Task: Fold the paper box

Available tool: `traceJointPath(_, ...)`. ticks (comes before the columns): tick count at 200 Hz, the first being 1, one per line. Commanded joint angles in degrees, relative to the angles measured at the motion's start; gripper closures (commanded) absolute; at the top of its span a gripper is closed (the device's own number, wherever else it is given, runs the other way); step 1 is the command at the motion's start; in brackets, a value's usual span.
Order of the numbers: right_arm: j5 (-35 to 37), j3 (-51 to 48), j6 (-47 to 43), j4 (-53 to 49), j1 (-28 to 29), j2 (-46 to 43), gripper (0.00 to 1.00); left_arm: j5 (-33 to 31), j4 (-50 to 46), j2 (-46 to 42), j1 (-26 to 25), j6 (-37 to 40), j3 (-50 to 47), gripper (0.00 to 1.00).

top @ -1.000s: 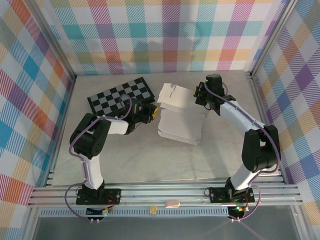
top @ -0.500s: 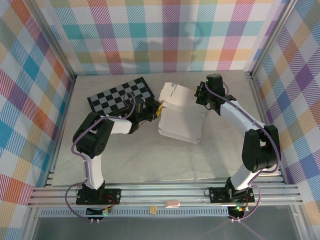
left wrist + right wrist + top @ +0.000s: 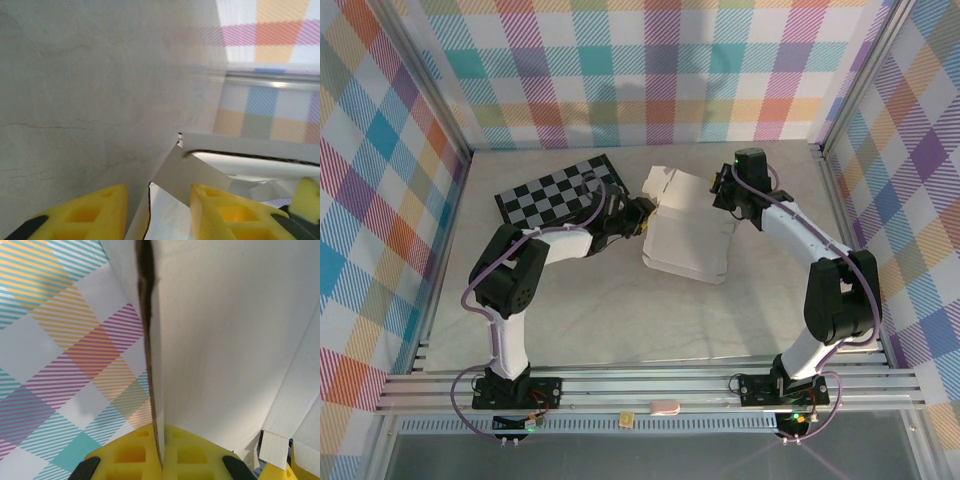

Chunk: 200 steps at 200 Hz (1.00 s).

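The white paper box lies partly folded in the middle of the table, with raised flaps at its far end. My left gripper is at the box's left far corner; in the left wrist view it is open, and a white flap stands between the yellow fingers, close against the right one. My right gripper is at the box's far right side. In the right wrist view it is shut on the thin edge of an upright wall of the paper box.
A black-and-grey checkered board lies flat at the back left, just behind my left arm. Checked walls and a metal frame close in the table. Bare table surface stretches in front of the box.
My left gripper has moved right, up to the box's left far corner, and the box has shifted slightly to the right. The right gripper has kept its hold and place.
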Motion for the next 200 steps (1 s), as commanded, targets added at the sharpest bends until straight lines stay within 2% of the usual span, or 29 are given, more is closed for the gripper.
traceJointPath(1, 0.0, -0.9, 1.2, 0.0, 0.8, -1.6, 1.00, -1.5, -15.2, -2.0, -2.3, 10.9, 5.4, 0.62)
traceJointPath(32, -0.1, -1.0, 1.0, 0.0, 1.2, -1.6, 1.00, -7.5, -32.4, -0.2, -4.9, 22.0, 14.1, 0.61)
traceJointPath(53, -0.1, -1.1, 0.1, -0.1, 1.2, -1.6, 1.00, -10.9, -39.8, 0.5, -6.1, 26.7, 16.8, 0.61)
traceJointPath(88, 1.0, -1.5, -7.5, 1.3, 1.3, -1.4, 1.00, -13.6, -40.9, -6.2, -6.5, 28.8, 13.4, 0.59)
traceJointPath(113, 0.1, -3.5, -16.1, 10.4, 1.3, -0.1, 1.00, -12.1, -39.5, -15.7, -6.2, 30.5, 7.3, 0.49)
traceJointPath(130, -1.6, -4.3, -21.1, 15.3, 1.3, 0.9, 1.00, -10.6, -38.1, -22.7, -4.5, 30.9, 1.7, 0.48)
traceJointPath(161, -5.6, -5.2, -26.6, 19.0, 1.6, 2.0, 1.00, -5.9, -35.0, -30.1, 3.0, 32.7, -5.4, 0.58)
traceJointPath(178, -8.1, -5.3, -28.3, 18.8, 1.7, 2.7, 1.00, -3.6, -35.9, -28.5, 5.4, 37.8, -4.3, 0.64)
traceJointPath(200, -10.0, -7.0, -29.1, 20.4, 1.8, 3.3, 1.00, -3.5, -40.0, -23.2, 5.7, 46.8, -1.3, 0.69)
